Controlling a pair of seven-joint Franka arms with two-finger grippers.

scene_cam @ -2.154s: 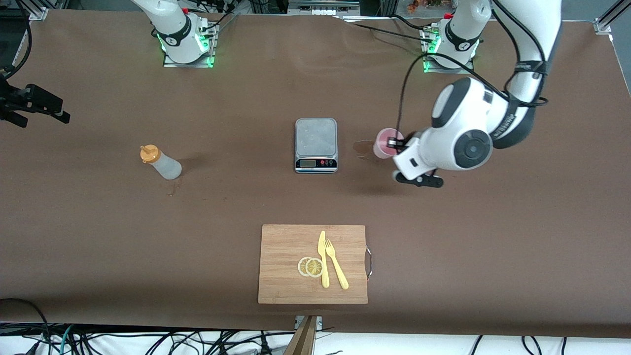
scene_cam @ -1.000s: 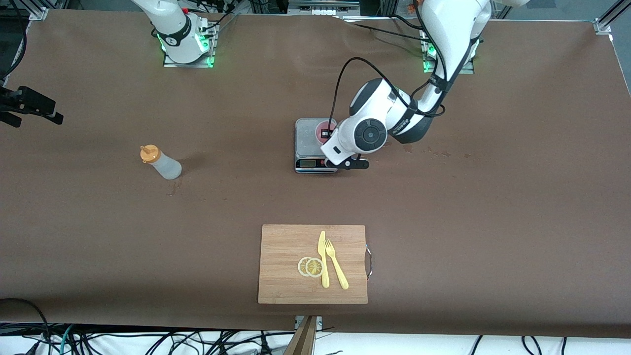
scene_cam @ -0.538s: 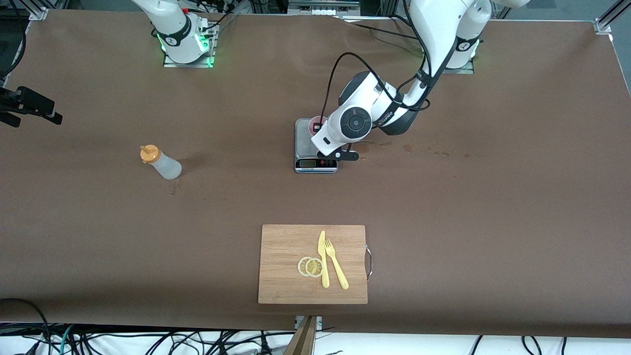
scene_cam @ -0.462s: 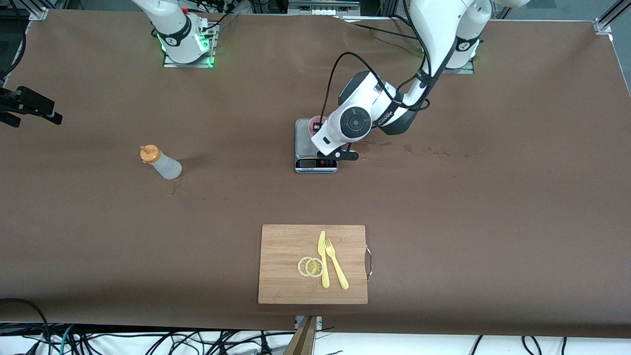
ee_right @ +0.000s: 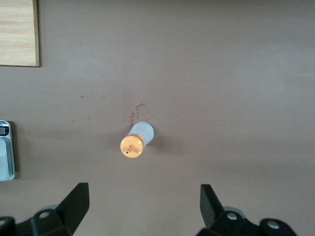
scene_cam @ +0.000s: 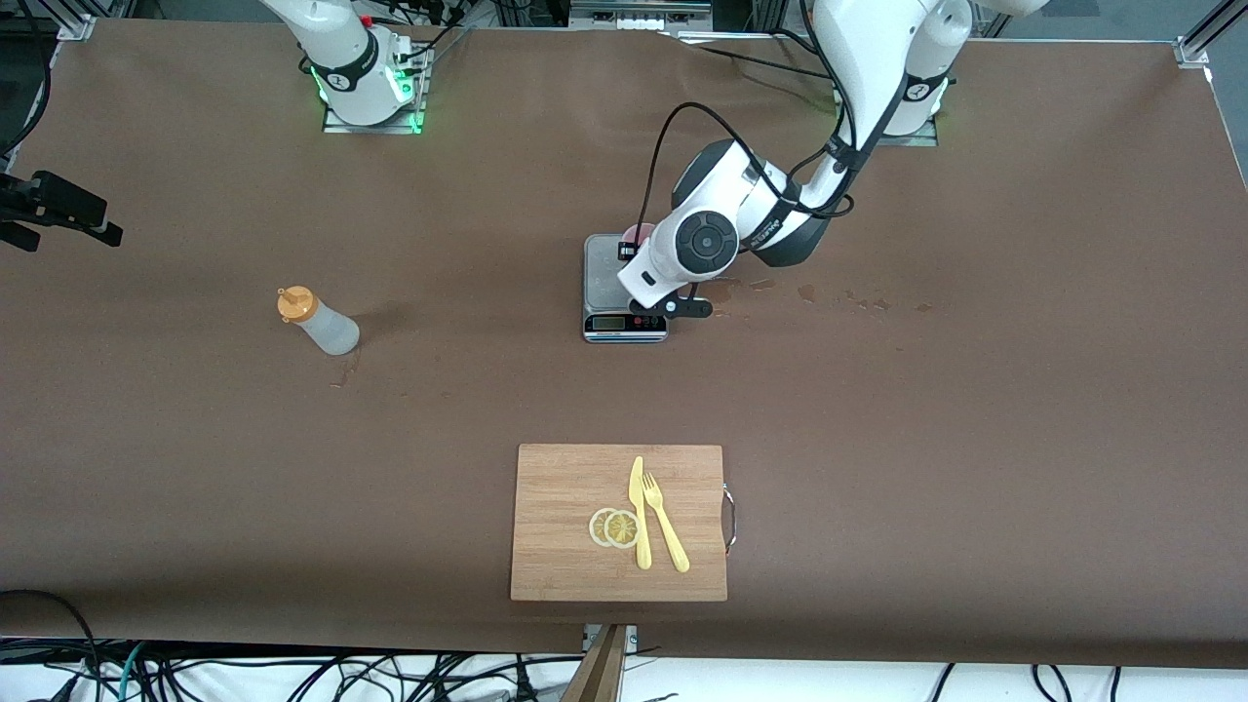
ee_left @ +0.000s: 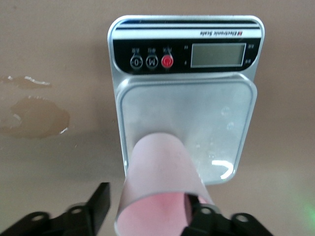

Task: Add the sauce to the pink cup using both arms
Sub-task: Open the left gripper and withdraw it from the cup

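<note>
The pink cup (ee_left: 160,187) stands on the plate of the silver scale (ee_left: 147,103), between the fingers of my left gripper (ee_left: 147,216). One finger (ee_left: 100,202) stands a little off the cup's wall; the other touches it. In the front view only the cup's rim (scene_cam: 635,233) shows past the left wrist, at the edge of the scale (scene_cam: 604,278) farthest from the camera. The sauce bottle (scene_cam: 319,322) stands upright toward the right arm's end of the table. My right gripper (ee_right: 145,201) is open and empty, high over the bottle (ee_right: 136,141).
A wooden cutting board (scene_cam: 565,526) with a yellow knife, a fork and lemon slices lies near the table's front edge. Wet stains (scene_cam: 741,285) mark the cloth beside the scale, toward the left arm's end. The right hand (scene_cam: 58,210) hangs over the table's end.
My left arm carried the pink cup from the stained spot onto the scale. In the last half second it shifted slightly. The right arm and bottle stayed put.
</note>
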